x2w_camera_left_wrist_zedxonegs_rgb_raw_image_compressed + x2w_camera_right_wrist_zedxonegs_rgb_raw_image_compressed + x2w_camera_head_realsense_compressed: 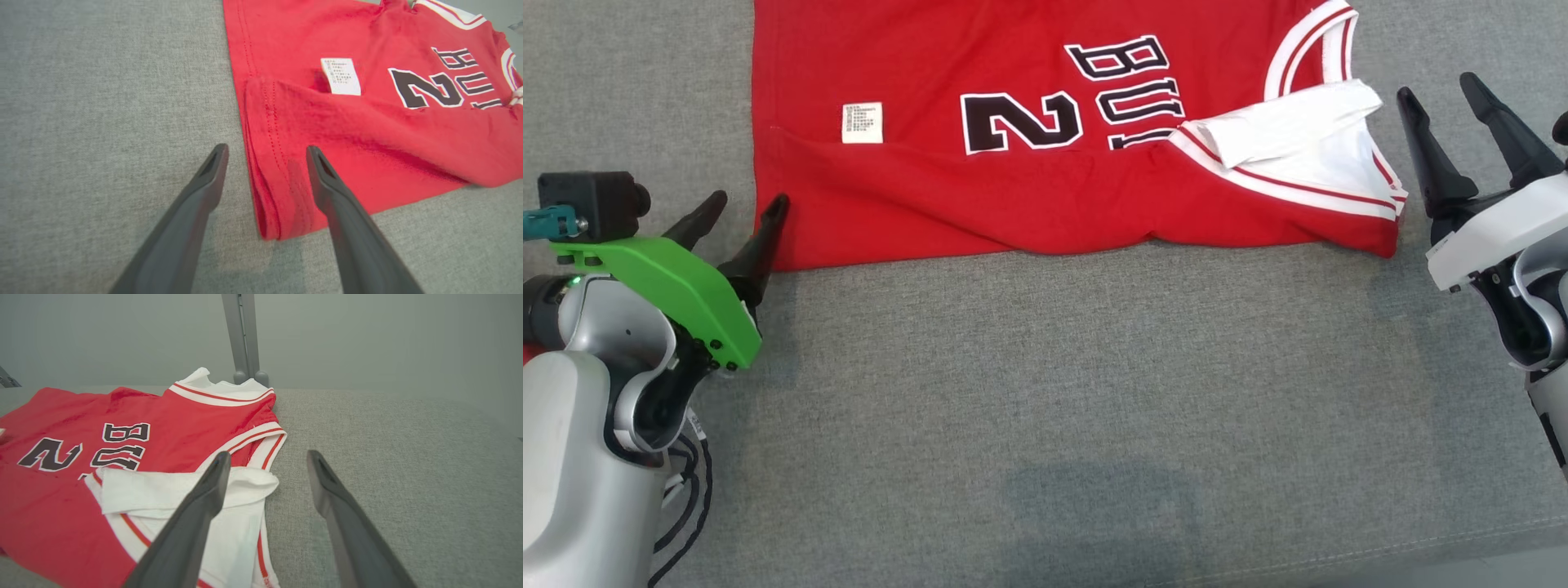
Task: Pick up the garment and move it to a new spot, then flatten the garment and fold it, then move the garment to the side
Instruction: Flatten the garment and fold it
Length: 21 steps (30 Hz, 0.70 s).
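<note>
The garment (907,196) is a red jersey with white trim and a black "2" and letters. It lies spread across the far part of the grey cloth surface, with its near strip folded over onto itself. My left gripper (745,208) is open at the jersey's near left corner. In the left wrist view that folded corner (278,192) sits between the two fingers of the left gripper (266,150). My right gripper (1437,88) is open just right of the white-lined armhole (1307,147), off the cloth. In the right wrist view the right gripper (268,455) hovers over the jersey's (61,506) right edge.
A white care label (862,122) is turned up on the jersey's left part. The grey padded surface (1045,392) stretches wide and bare toward me, ending at a seam (1339,559). A grey post (243,335) stands behind the far edge.
</note>
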{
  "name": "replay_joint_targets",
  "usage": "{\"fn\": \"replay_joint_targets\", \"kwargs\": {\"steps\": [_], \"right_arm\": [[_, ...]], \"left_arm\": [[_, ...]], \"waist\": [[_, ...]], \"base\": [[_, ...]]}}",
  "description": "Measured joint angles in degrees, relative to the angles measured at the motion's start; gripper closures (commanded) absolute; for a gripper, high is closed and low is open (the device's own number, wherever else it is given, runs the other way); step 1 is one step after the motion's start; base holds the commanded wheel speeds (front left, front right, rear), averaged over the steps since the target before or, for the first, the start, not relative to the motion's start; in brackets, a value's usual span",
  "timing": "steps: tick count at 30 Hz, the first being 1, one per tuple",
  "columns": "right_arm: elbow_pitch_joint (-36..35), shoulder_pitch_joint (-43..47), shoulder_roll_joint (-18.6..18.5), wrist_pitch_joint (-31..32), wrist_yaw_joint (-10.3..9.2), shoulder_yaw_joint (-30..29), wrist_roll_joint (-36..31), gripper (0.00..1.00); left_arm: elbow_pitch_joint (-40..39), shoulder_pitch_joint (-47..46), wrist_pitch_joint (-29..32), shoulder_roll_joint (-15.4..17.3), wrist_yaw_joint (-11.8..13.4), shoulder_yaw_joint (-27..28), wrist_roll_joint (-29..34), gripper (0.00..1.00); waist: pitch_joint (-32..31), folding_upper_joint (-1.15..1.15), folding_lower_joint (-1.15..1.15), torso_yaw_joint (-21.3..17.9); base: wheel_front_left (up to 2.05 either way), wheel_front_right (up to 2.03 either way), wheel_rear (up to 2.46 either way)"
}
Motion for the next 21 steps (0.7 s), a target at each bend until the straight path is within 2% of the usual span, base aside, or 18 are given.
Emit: {"fn": "replay_joint_targets", "kwargs": {"steps": [5,8,13,21], "right_arm": [[-0.3,1.0,-0.1,-2.7,-0.56,-0.5,-0.6,0.00],[-1.5,2.1,0.0,-5.0,-1.59,-1.4,-0.6,0.00],[-2.2,7.1,0.3,-6.5,-2.07,-2.1,-0.5,0.00],[-1.6,13.7,1.9,-6.4,-2.02,-0.5,0.8,0.00]], "left_arm": [[-0.1,-0.1,-2.2,-0.4,2.0,1.7,0.4,0.00],[-0.1,0.6,-2.9,-0.6,2.8,2.4,0.2,0.00],[0.8,5.6,-4.0,-2.9,4.0,3.1,-1.3,0.00],[0.0,7.7,-4.4,-5.6,4.0,3.4,-5.2,0.00]], "waist": [[-0.1,0.00,0.00,-0.1],[-0.3,0.00,0.00,-0.2],[-1.1,0.00,0.00,-0.2],[-2.6,0.00,-0.01,-0.3]], "base": [[0.00,0.00,0.00],[0.00,0.00,0.00],[0.00,0.00,0.00],[0.00,0.00,0.00]]}}
